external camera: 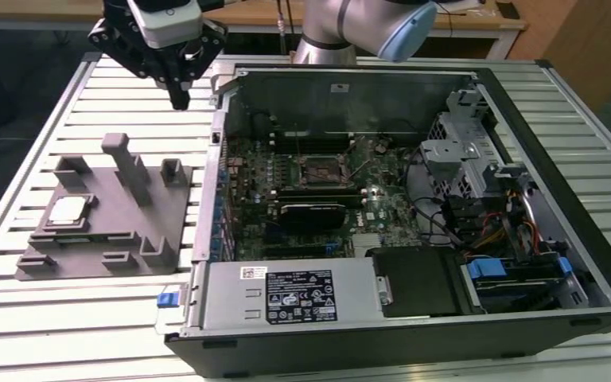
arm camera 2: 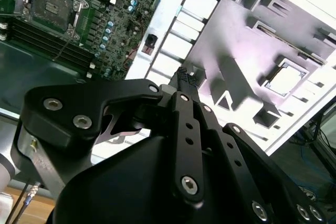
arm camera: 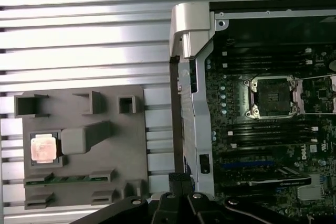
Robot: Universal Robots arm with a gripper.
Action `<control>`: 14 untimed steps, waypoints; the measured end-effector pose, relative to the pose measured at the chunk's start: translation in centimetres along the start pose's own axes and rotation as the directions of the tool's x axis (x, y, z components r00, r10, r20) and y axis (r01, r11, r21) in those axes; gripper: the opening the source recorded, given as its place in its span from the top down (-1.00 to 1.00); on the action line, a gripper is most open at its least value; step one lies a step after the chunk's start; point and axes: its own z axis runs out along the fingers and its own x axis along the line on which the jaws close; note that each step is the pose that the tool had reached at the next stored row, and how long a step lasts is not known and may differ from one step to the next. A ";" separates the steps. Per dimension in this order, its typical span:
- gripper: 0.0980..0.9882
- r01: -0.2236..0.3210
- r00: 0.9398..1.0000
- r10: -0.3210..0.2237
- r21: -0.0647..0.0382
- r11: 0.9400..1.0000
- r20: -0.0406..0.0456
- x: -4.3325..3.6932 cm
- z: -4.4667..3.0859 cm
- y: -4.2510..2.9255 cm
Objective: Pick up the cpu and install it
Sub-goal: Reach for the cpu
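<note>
Count: 1 cpu chip (external camera: 69, 211), 1 grey fixture (external camera: 109, 243), 1 computer case (external camera: 391, 344), 1 socket (external camera: 320, 169), 1 arm (external camera: 337, 32), 1 gripper (external camera: 179, 100), 1 table (external camera: 104, 103).

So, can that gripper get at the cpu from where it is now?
Probably yes. The cpu lies face up in the grey fixture with nothing over it, and the gripper hangs above the table, off to one side. The upright post beside the cpu may crowd it.
</note>
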 end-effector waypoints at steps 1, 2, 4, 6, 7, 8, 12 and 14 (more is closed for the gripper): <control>0.98 0.000 1.000 0.000 0.000 1.000 0.000 0.14 -0.01 -0.03; 0.98 0.000 1.000 0.000 0.000 1.000 0.000 0.26 -0.01 -0.05; 0.98 0.000 1.000 0.000 0.000 1.000 0.000 0.53 -0.02 -0.09; 0.98 0.000 1.000 0.000 0.000 1.000 0.000 0.79 -0.03 -0.14; 0.98 0.000 1.000 0.000 0.000 1.000 0.000 0.92 -0.03 -0.17; 0.98 0.000 1.000 0.000 0.000 1.000 0.000 1.06 -0.04 -0.19; 0.98 0.000 1.000 0.000 0.000 1.000 0.000 1.63 -0.05 -0.29; 0.98 0.000 1.000 0.000 0.000 1.000 0.000 1.94 -0.06 -0.34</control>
